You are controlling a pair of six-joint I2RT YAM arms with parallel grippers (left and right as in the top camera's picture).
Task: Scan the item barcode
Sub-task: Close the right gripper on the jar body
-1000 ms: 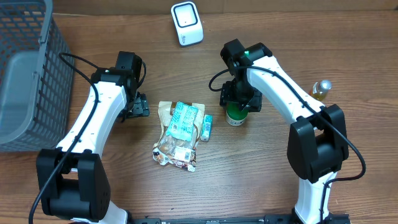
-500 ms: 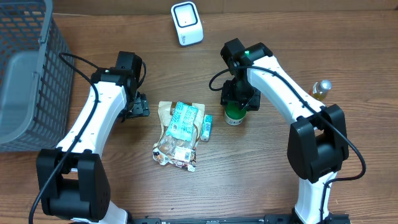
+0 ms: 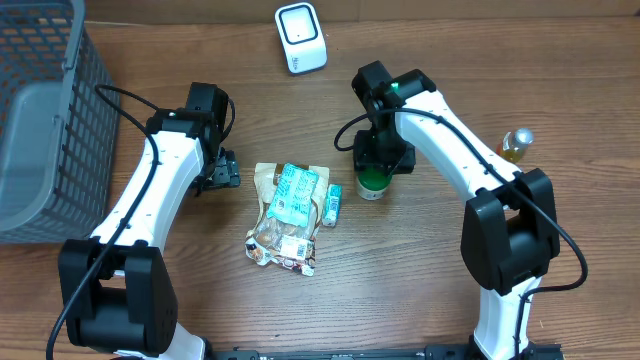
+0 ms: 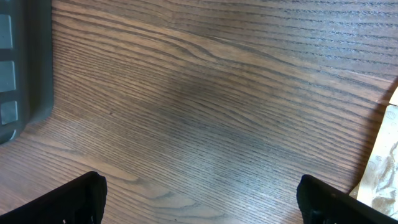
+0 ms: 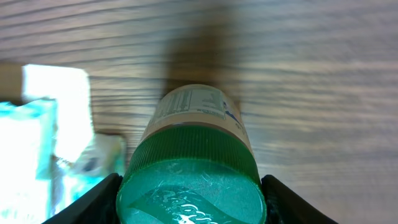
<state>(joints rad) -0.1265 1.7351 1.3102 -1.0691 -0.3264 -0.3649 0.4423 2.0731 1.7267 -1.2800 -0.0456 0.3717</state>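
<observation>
A jar with a green lid [image 3: 371, 183] stands upright on the table right of the item pile. My right gripper [image 3: 382, 155] grips it by the lid and moves it level to the left. In the right wrist view the black fingers [image 5: 99, 199] press against both sides of the green lid [image 5: 193, 180], and the jar's printed label [image 5: 193, 106] shows below it. The white barcode scanner [image 3: 300, 38] stands at the table's far edge. My left gripper [image 3: 222, 172] hangs open over bare wood [image 4: 199, 124], left of the pile, holding nothing.
A crinkled snack bag [image 3: 283, 235] lies mid-table with a teal pack [image 3: 294, 192] on it and a small teal box [image 3: 333, 203] beside it. A grey mesh basket [image 3: 40, 120] fills the far left. A small yellow bottle [image 3: 515, 143] stands at the right.
The right gripper's fingers have drawn in onto the green lid, and gripper and jar have shifted slightly left. The left arm has not moved.
</observation>
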